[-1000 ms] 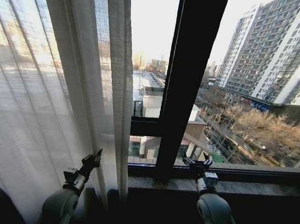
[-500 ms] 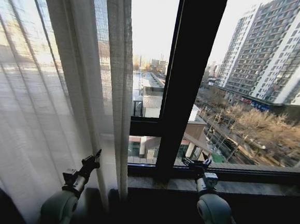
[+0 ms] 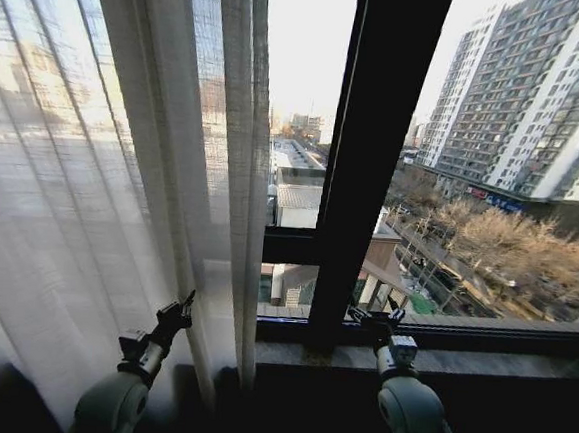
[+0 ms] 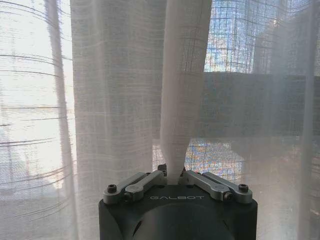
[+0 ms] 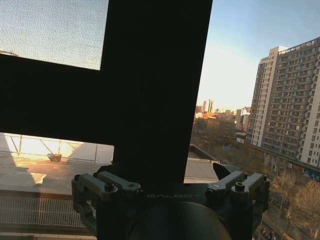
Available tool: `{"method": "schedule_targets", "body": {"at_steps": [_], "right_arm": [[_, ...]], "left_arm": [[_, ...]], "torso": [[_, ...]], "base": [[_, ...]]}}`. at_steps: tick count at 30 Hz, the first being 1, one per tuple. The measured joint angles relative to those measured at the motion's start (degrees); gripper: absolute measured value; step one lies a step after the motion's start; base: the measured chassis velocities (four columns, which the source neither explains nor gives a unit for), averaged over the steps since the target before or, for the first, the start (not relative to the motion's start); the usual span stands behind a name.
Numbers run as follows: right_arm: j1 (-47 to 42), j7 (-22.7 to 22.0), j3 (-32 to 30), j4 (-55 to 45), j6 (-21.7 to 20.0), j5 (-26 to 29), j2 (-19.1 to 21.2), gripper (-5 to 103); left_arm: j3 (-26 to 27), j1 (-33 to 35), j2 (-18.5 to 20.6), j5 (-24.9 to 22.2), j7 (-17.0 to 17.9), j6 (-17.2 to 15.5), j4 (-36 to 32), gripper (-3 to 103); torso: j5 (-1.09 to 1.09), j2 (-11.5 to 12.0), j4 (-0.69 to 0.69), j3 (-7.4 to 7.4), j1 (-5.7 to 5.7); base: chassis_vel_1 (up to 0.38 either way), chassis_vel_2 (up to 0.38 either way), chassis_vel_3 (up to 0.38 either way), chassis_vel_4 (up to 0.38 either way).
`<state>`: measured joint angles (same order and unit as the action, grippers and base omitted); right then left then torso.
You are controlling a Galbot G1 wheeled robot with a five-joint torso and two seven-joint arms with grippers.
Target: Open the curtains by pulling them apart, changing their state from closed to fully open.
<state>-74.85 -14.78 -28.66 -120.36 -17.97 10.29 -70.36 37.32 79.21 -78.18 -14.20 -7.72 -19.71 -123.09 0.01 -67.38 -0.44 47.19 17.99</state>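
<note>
Left wrist view: left pincer (image 4: 174, 176) clamped on a curtains (image 4: 125, 100) pleat (right pincer (image 5: 170, 187) spread apart).

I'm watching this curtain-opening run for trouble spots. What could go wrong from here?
1. The left gripper pinches only one thin pleat of the sheer curtain; the fabric might slip out, or strain, when pulled.
2. That panel covers the left of the window; if it slips free, that side may stay covered.
3. The right gripper, open, sits close to the dark window frame and could bump it.
</note>
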Motion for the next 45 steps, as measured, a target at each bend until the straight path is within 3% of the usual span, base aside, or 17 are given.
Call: {"method": "schedule_targets", "body": {"at_steps": [45], "right_arm": [[-1.2,0.1,0.0,-2.2,0.4,-0.1,0.2,100]], "left_arm": [[3.4,4.8,-2.0,0.1,-0.7,0.5,-5.8,0]], "torso": [[0.03,0.0,0.00,0.00,0.00]], "base": [[0.261,0.258,-0.256,-0.258]]}}
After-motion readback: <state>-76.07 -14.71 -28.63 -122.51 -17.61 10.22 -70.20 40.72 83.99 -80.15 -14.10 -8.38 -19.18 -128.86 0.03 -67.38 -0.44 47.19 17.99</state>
